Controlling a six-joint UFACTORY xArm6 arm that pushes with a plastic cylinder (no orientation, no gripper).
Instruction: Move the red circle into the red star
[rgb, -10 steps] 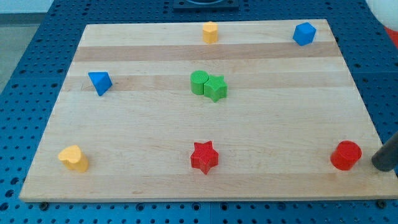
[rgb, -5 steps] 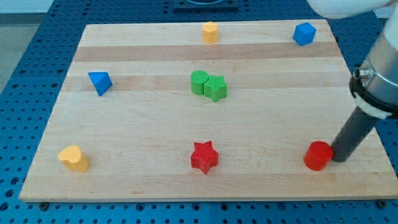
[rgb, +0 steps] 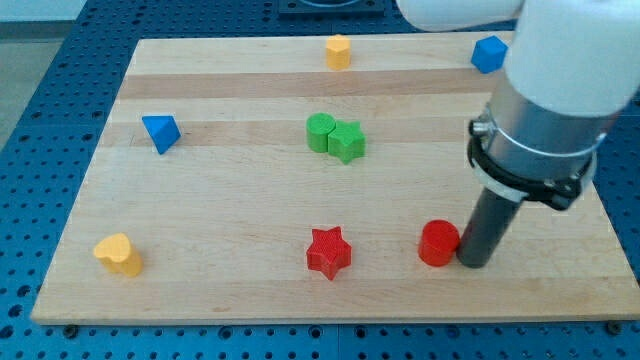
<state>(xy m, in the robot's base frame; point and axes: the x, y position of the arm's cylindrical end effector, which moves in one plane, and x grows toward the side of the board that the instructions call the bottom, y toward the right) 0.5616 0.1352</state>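
Note:
The red circle lies near the board's bottom edge, right of centre. My tip touches its right side, with the dark rod rising up to the right. The red star lies to the left of the circle, about a block's width and a half away, on the same line.
A green circle and a green star touch at the board's middle. A blue triangle lies at the left, a yellow heart at bottom left, a yellow block at top centre, a blue cube at top right.
My tip has swept left along the bottom of the board, pushing the red circle from the bottom right corner leftwards toward the red star. The other blocks have not moved.

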